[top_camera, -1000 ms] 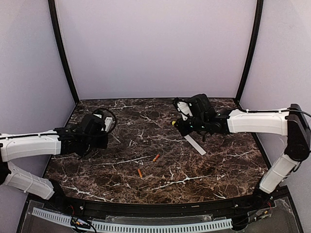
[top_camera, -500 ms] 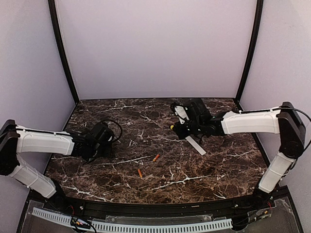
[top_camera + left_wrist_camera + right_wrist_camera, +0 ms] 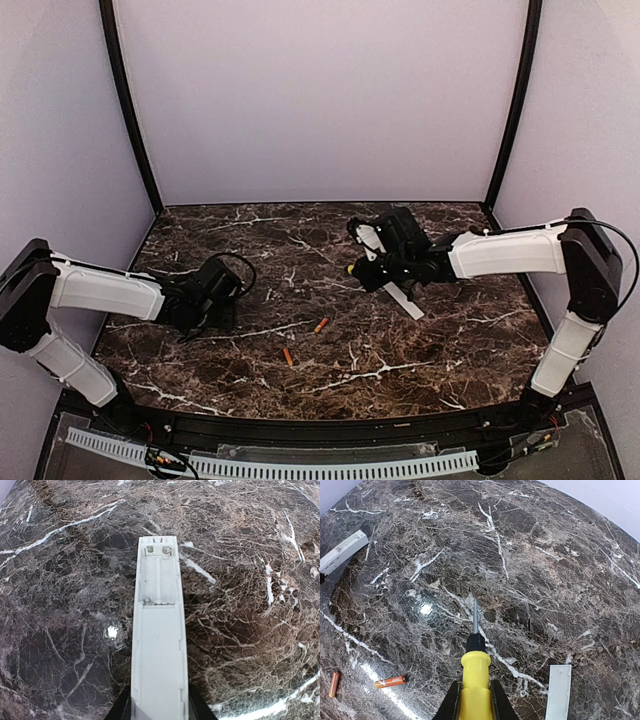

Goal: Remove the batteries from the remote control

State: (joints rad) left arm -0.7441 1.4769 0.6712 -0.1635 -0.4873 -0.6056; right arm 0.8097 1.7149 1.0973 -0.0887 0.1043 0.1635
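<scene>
1. Left claw (image 3: 159,711) grips the empty remote (image 3: 159,630); lower it flat onto the desk (image 3: 420,350).
2. Right claw (image 3: 475,702) holds the screwdriver (image 3: 475,665); steer clear of the batteries (image 3: 391,681), loose mid-desk.

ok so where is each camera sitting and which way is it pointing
Top external: above and behind the bases, looking down and forward over the marble table; the left arm and right arm show.
Left wrist: on the left arm, looking down along the remote control held in the left fingers, battery bay empty.
Right wrist: on the right arm, looking down along the yellow screwdriver in the right fingers.
Shared: top external and right wrist both show the two batteries and the white strip.
</scene>
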